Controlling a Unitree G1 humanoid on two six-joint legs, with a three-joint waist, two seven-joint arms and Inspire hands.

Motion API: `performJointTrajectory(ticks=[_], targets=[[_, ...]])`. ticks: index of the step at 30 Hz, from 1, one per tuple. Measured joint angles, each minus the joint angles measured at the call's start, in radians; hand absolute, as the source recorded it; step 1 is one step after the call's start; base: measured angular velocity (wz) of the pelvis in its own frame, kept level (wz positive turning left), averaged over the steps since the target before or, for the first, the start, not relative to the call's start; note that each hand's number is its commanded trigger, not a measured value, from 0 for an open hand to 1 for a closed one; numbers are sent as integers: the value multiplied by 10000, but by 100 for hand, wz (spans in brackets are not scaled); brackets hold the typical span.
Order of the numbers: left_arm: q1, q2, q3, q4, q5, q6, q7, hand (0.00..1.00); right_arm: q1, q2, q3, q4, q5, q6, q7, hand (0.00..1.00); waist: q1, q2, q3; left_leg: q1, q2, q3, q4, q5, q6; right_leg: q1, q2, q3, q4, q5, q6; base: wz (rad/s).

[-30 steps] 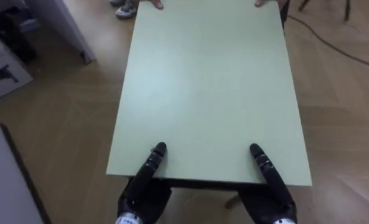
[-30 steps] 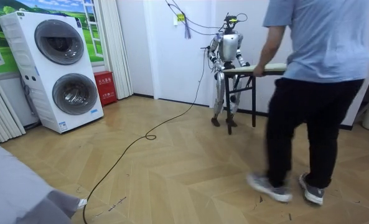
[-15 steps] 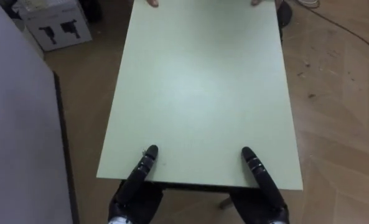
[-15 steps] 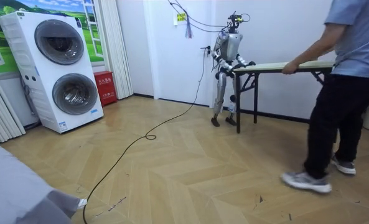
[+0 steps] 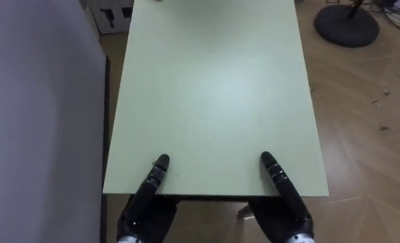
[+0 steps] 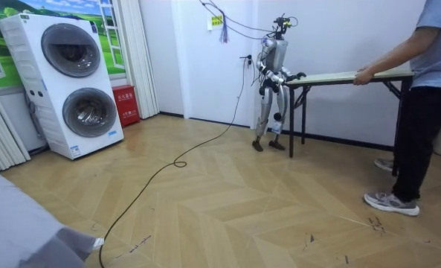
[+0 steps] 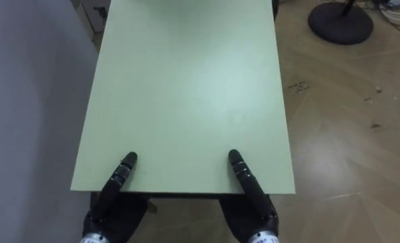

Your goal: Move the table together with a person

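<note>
Left robot hand (image 5: 149, 188) and right robot hand (image 5: 282, 186) reach over the near edge of the pale green tabletop (image 5: 213, 88) at 6 o'clock; they clasp it. A person's hand (image 6: 363, 75) holds the far end, at 12 o'clock. A grey panel (image 5: 38, 121) stands at 9 o'clock, and a black round base (image 5: 346, 25) at 1 o'clock.

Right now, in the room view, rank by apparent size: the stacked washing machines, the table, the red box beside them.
1. The stacked washing machines look largest.
2. The table comes second, though it stands farther off, so its true size is unsure.
3. The red box is clearly smallest.
</note>
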Motion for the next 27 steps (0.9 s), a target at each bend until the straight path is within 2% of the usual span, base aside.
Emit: performJointTrajectory(ticks=[4, 6, 8, 9, 11, 12, 13, 14, 15, 16, 17, 19, 20, 21, 22, 23, 24, 25, 26, 27], targets=[[17, 16, -3, 5, -23, -55, 0, 100, -87, -6, 8, -1, -52, 16, -2, 100, 61, 0, -2, 16, -165, -92, 58, 15, -22, -11, -113, 112, 174, -77, 53, 26], [16, 19, -25, 8, -29, -126, 1, 100, -170, -2, 8, 4, -68, 80, -29, 100, 175, 3, -3, 26, -249, -249, 171, -24, 60, -149, -109, 748, 493, -102, 10, 15], [16, 25, -40, 61, -29, -127, 5, 100, -166, 19, 15, 13, -67, 159, -80, 100, 220, 3, -3, 28, -279, -361, 268, -69, 357, -247, -45, 1328, 721, -123, -4, 16], [16, 31, -38, 115, -29, -134, 35, 100, -165, 22, 25, 21, -87, 198, -135, 100, 255, 6, -4, 32, -289, -406, 354, -159, 489, -444, 0, 1788, 811, -137, -54, 7], [13, 58, -72, 122, -24, -149, 183, 100, -148, 88, 40, 36, -133, 202, -227, 100, 212, 6, -4, 82, -309, -403, 398, -201, 550, -891, 0, 2224, 833, -9, -153, 24], [13, 74, -104, 154, -24, -148, 314, 100, -47, 141, 40, 44, -129, 203, -320, 100, 150, 4, -5, 207, -305, -249, 374, -232, 586, -1146, -26, 2511, 906, 247, -32, 43], [14, 78, -106, 175, -24, -147, 378, 100, 17, 174, 39, 44, -110, 203, -381, 100, 67, -8, -12, 271, -299, -123, 334, -234, 582, -1187, -67, 2592, 945, 296, -30, 61], [14, 88, -131, 227, 3, -145, 465, 100, 115, 240, 41, 45, -104, 203, -474, 100, -125, -79, -61, 384, -257, 312, 97, -199, 427, -1223, -226, 2710, 985, 266, 7, 58], [-1, 43, -107, 284, 62, -146, 504, 100, 113, 256, 41, 52, -129, 202, -513, 100, -203, -114, -80, 426, -119, 985, -44, -213, 117, -1252, -409, 2683, 912, 247, 23, 41], [0, 11, -93, 310, 73, -147, 504, 100, 101, 254, 36, 67, -151, 202, -516, 100, -189, -107, -78, 433, 6, 1385, -80, -275, 20, -1255, -445, 2704, 860, 264, 44, -7], [2, 3, -81, 401, 79, -148, 502, 100, 72, 266, 38, 176, -173, 204, -517, 100, -27, -104, -79, 479, 87, 1747, -133, -386, -99, -1276, -443, 2884, 861, 296, 71, -36], [2, 16, -93, 551, 84, -146, 503, 100, 20, 325, 40, 336, -183, 281, -574, 100, 48, -87, -89, 617, 72, 1793, -238, -468, -85, -1238, -340, 3033, 791, 406, -66, -27], [2, -7, -96, 671, 91, -146, 510, 100, 6, 376, 44, 447, -192, 317, -618, 100, 29, -98, -94, 862, 13, 1791, -593, -383, -305, -1238, -278, 3012, 545, 564, -279, 6], [-49, -33, -89, 914, 120, -162, 495, 100, -46, 494, 9, 709, -276, 333, -603, 100, -115, -242, -83, 831, 103, 2012, 135, -818, -768, -1252, -628, 2918, 357, 974, -554, -4], [-1, -7, -62, 825, 156, -301, 398, 100, -47, 539, 2, 696, -268, 326, -552, 100, -58, -54, -89, 386, 1023, 1986, 2551, -2428, -198, -1569, -789, 2989, 1282, 940, 59, -8], [23, 64, -97, 653, 178, -322, 398, 100, -88, 523, -24, 591, -271, 324, -591, 100, -102, 69, -32, 171, 1216, 2038, 3136, -3061, -226, -1737, -859, 2987, 1821, 785, 406, -30], [68, 85, -132, 626, 179, -191, 531, 100, -327, 525, -44, 824, -262, 425, -857, 100, -146, -38, -121, 360, 1120, 2039, 3195, -3218, -74, -1849, -1156, 2994, 2141, 637, 646, -19], [60, 122, -128, 685, 207, -90, 684, 100, -419, 526, -56, 1013, -226, 495, -944, 100, -177, -8, -138, 577, 1105, 2094, 2916, -3174, -145, -1822, -1184, 2917, 2071, 647, 622, -8], [10, 33, -109, 1016, 400, -58, 706, 100, -505, 532, -52, 1397, -150, 519, -932, 100, -220, -75, -190, 1083, 1110, 2301, 2112, -2955, -481, -1751, -1192, 2708, 1801, 725, 509, 24], [-4, 9, -100, 1270, 510, -16, 589, 100, -479, 517, -54, 1657, -113, 515, -724, 100, -380, -174, -252, 1597, 1135, 2634, 1163, -2540, -542, -1662, -1099, 2685, 1447, 854, 444, 40]])
